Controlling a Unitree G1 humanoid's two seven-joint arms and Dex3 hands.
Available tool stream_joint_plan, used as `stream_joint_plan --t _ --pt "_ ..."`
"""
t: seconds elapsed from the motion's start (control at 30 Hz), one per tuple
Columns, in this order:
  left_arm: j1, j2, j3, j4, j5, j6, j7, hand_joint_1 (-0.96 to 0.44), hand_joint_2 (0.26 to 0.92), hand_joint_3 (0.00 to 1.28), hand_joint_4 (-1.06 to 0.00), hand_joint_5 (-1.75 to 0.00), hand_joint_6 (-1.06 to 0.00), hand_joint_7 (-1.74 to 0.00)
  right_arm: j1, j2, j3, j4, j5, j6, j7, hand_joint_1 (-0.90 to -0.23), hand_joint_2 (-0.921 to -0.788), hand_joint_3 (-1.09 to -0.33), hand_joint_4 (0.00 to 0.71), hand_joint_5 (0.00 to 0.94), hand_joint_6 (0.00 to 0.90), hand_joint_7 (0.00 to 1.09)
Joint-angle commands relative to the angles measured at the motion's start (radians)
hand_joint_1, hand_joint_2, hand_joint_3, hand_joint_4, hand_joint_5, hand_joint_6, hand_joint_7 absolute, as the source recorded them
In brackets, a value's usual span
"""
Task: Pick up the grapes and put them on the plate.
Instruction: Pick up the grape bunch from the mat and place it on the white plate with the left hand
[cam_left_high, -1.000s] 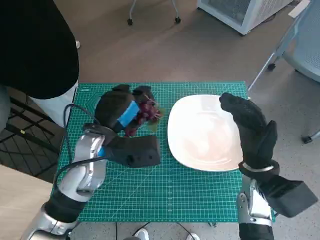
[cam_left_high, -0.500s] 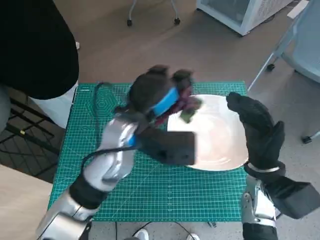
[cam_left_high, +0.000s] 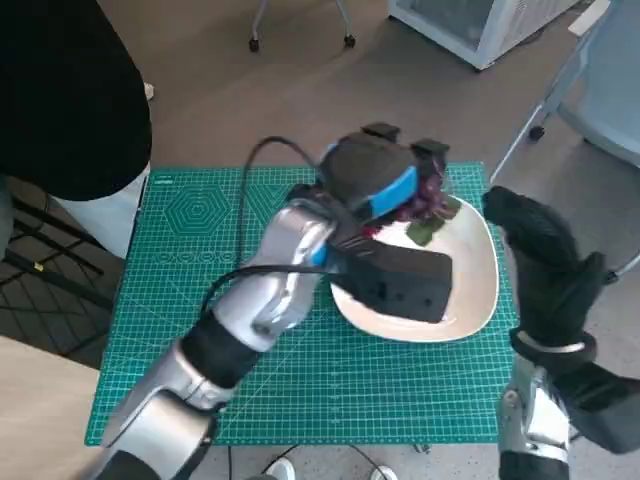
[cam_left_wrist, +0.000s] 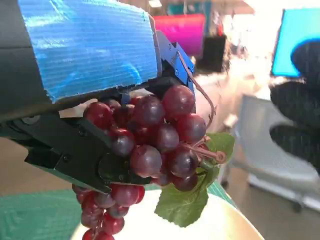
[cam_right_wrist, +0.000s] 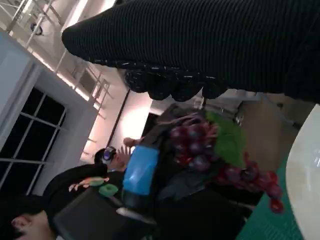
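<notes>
Green cutting mat (cam_left_high: 300, 390) covered the small table, with the white plate (cam_left_high: 470, 300) lying toward its right side and brown floor beyond. Over the plate's far part hung the left hand (cam_left_high: 375, 180), grasping the grapes (cam_left_wrist: 150, 142) clear of the plate, the bunch and its leaf dangling below the fingers, seemingly so it could be lowered straight down. Beside the plate's right rim, the right hand (cam_left_high: 545, 265) waited with fingers apart, holding nothing, perhaps keeping clear

Pale silver forearms, black cable, blue-taped black left hand (cam_left_high: 372, 180), black knitted right hand (cam_left_high: 548, 268).
</notes>
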Motion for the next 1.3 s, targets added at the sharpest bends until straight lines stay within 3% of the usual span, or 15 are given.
stream_joint_plan --t 0.03,0.27,0.43,0.8,0.87,1.0,1.07,1.13,1.2,1.3 --pt "-0.072 -0.034 -0.011 0.056 -0.013 -0.030 0.013 0.00 0.920 0.20 -0.52 -1.36 -0.50 -1.29 0.034 0.002 -0.010 -0.008 -0.019 -0.008 -0.027 -0.647 -0.921 -0.708 0.334 0.001 0.107 0.27" --pt "-0.102 -0.049 -0.009 0.101 -0.033 -0.069 0.009 0.00 0.921 0.25 -0.45 -1.38 -0.44 -1.39 0.047 0.008 -0.011 -0.017 -0.039 -0.017 -0.058 -0.648 -0.921 -0.707 0.334 0.001 0.117 0.25" --pt "-0.114 -0.055 -0.006 0.135 -0.045 -0.094 0.018 0.00 0.921 0.26 -0.49 -1.44 -0.39 -1.33 0.057 0.012 -0.012 -0.024 -0.053 -0.022 -0.078 -0.652 -0.921 -0.708 0.333 0.000 0.121 0.24" --pt "-0.130 -0.065 -0.001 0.205 -0.073 -0.101 0.001 0.00 0.921 0.27 -0.45 -1.44 -0.42 -1.36 0.065 0.019 -0.002 -0.039 -0.077 -0.020 -0.113 -0.658 -0.921 -0.711 0.331 0.000 0.122 0.23" --pt "-0.132 -0.069 0.009 0.221 -0.093 -0.090 -0.026 0.08 0.919 0.27 -0.45 -1.44 -0.40 -1.21 0.066 0.020 0.000 -0.040 -0.078 -0.020 -0.116 -0.659 -0.921 -0.712 0.330 0.000 0.121 0.22" --pt "-0.137 -0.077 0.028 0.248 -0.143 -0.050 -0.102 0.29 0.892 0.26 -0.52 -1.41 -0.38 -0.41 0.065 0.024 0.004 -0.035 -0.078 -0.021 -0.116 -0.659 -0.921 -0.712 0.330 0.000 0.122 0.22" --pt "-0.138 -0.074 0.025 0.254 -0.154 -0.032 -0.136 0.19 0.883 0.21 -0.46 -1.17 -0.34 -0.20 0.063 0.026 0.006 -0.031 -0.076 -0.022 -0.114 -0.659 -0.921 -0.712 0.330 0.000 0.124 0.22" --pt "-0.133 -0.067 0.018 0.254 -0.158 -0.024 -0.159 -0.07 0.870 0.13 -0.31 -0.70 -0.28 -0.10 0.061 0.028 0.009 -0.025 -0.074 -0.023 -0.111 -0.660 -0.921 -0.712 0.331 0.000 0.125 0.21" --pt "-0.127 -0.062 0.016 0.257 -0.163 -0.024 -0.173 -0.29 0.871 0.08 -0.17 -0.33 -0.22 -0.05 0.058 0.031 0.011 -0.018 -0.072 -0.025 -0.108 -0.660 -0.921 -0.712 0.331 0.001 0.126 0.21" --pt "-0.117 -0.059 0.020 0.272 -0.178 -0.026 -0.189 -0.49 0.889 0.05 -0.07 -0.11 -0.17 -0.02 0.055 0.034 0.015 -0.010 -0.068 -0.029 -0.104 -0.660 -0.921 -0.712 0.331 0.000 0.128 0.21"
